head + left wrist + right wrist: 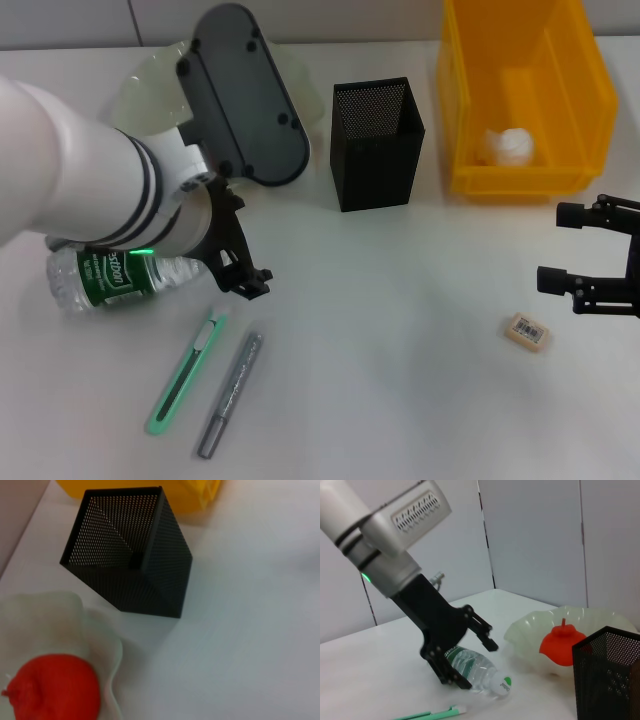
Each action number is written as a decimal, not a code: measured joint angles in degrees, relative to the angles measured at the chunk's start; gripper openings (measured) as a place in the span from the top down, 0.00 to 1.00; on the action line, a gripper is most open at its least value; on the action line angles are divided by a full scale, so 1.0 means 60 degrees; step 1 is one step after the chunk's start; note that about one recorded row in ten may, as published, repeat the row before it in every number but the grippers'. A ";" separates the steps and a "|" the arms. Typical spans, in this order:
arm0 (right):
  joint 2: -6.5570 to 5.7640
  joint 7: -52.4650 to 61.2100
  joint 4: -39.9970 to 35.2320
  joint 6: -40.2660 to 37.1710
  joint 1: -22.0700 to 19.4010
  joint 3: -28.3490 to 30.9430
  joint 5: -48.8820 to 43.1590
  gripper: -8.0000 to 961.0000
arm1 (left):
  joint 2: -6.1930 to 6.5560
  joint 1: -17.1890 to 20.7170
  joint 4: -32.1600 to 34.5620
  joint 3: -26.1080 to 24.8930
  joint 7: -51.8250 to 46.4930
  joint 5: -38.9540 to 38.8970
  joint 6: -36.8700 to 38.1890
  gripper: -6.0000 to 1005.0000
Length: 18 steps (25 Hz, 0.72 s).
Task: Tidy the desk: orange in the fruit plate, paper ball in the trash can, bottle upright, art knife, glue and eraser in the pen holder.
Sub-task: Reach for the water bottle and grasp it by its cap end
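The clear bottle (105,278) with a green label lies on its side at the left. My left gripper (245,250) stands open right at its cap end; I cannot tell whether it touches. The orange (50,687) sits in the translucent fruit plate (107,645). A green art knife (185,375) and a grey glue stick (230,395) lie side by side near the front. At the right lies the eraser (527,331), just below my open, empty right gripper (558,248). The paper ball (510,145) rests in the yellow trash can (500,180). The black mesh pen holder (375,140) stands in the middle.
The left arm's white body and dark wrist housing (245,100) cover much of the fruit plate in the head view. The pen holder stands between the plate and the trash can. Bare white desk lies between the glue and the eraser.
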 joint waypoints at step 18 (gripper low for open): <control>0.0015 0.0002 0.0213 -0.0078 0.0239 -0.0006 0.0014 0.12 | -0.0013 -0.0812 -0.3058 0.0359 0.0829 0.0473 -0.2102 0.16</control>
